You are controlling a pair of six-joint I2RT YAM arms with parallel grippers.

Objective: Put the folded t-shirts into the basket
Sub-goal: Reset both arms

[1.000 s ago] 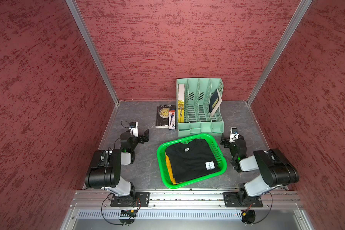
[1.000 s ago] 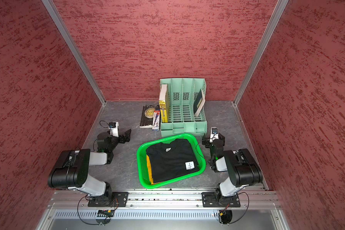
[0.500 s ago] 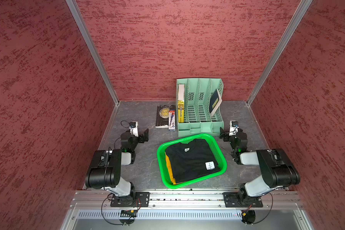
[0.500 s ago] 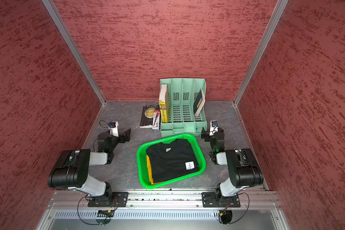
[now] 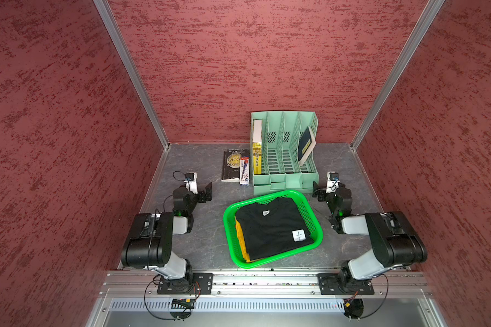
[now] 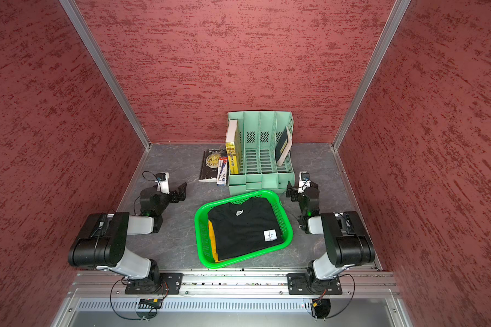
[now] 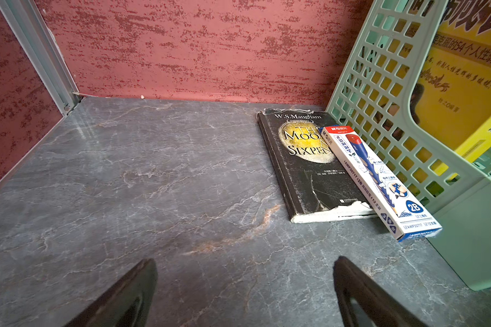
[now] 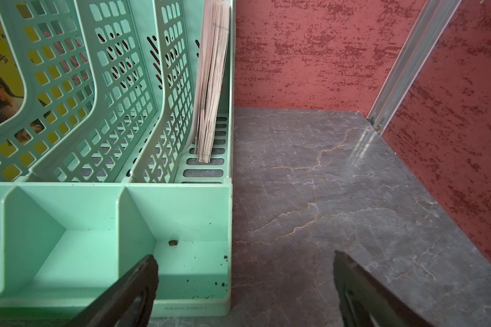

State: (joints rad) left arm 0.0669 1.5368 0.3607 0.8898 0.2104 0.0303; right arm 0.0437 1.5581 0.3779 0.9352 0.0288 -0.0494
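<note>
Left gripper (image 5: 206, 193) and right gripper (image 5: 318, 193), jaws wide and empty, flank the basket (image 5: 229, 249); in it we see the folded t-shirts (image 5: 272, 226), black uppermost, mustard edge showing beneath. Farther back are the file organiser (image 5: 284, 185) and, at its left, book (image 5: 232, 167) and pencil box (image 5: 244, 171).

The folded t-shirts (image 5: 272, 226) lie stacked in the basket (image 5: 228, 235), before the file organiser (image 5: 284, 182), with a book (image 5: 232, 165) left of that.
</note>
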